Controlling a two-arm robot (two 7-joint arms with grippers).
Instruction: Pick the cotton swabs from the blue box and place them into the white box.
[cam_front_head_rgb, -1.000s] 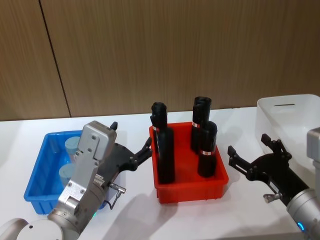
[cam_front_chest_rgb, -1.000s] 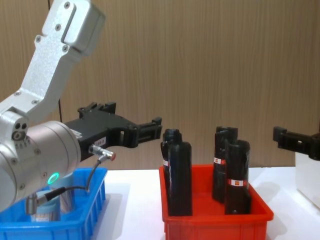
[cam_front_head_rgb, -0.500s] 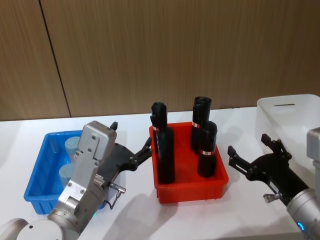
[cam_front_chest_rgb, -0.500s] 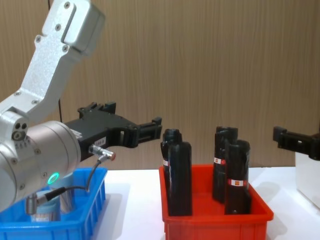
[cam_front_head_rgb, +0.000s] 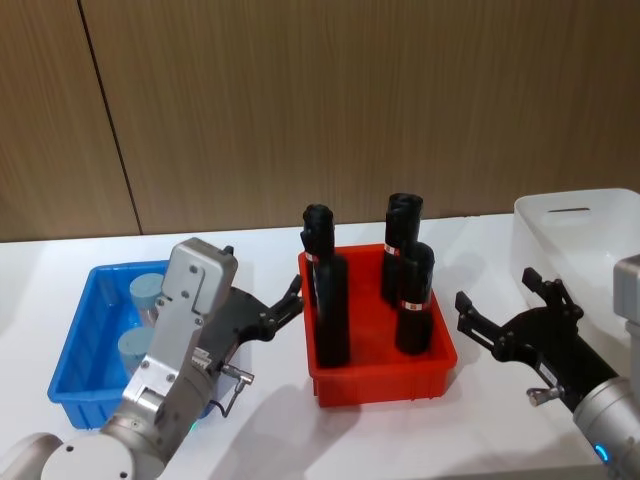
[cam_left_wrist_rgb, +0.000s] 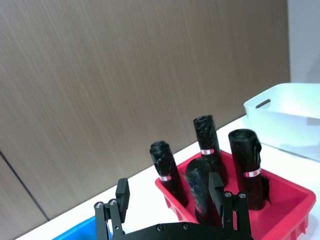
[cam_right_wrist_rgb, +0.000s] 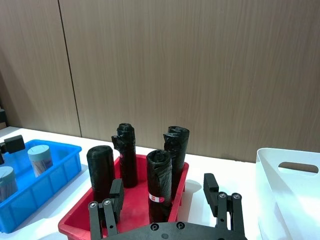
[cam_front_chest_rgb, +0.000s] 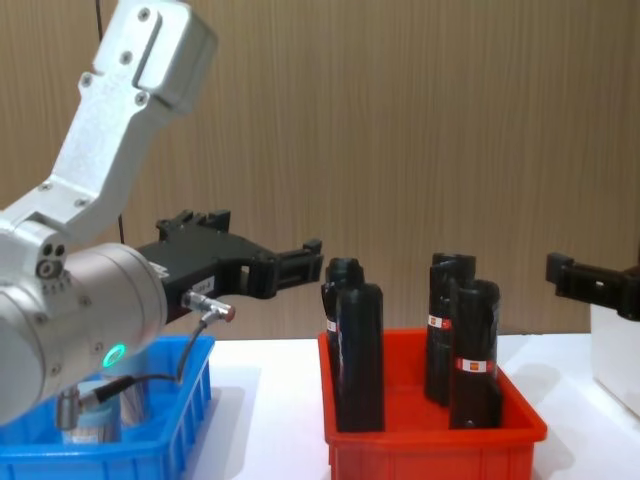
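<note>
The cotton swabs (cam_front_head_rgb: 147, 291), two clear jars with grey-blue lids, are standing upright in the shallow blue box (cam_front_head_rgb: 76, 338) on the left; the white box (cam_front_head_rgb: 575, 236) is sitting far right.

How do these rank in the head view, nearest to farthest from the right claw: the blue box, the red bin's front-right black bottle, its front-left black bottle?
1. The front-right black bottle, just left of the right claw.
2. The front-left black bottle, farther left in the red bin.
3. The blue box, far left, beyond the red bin.
</note>
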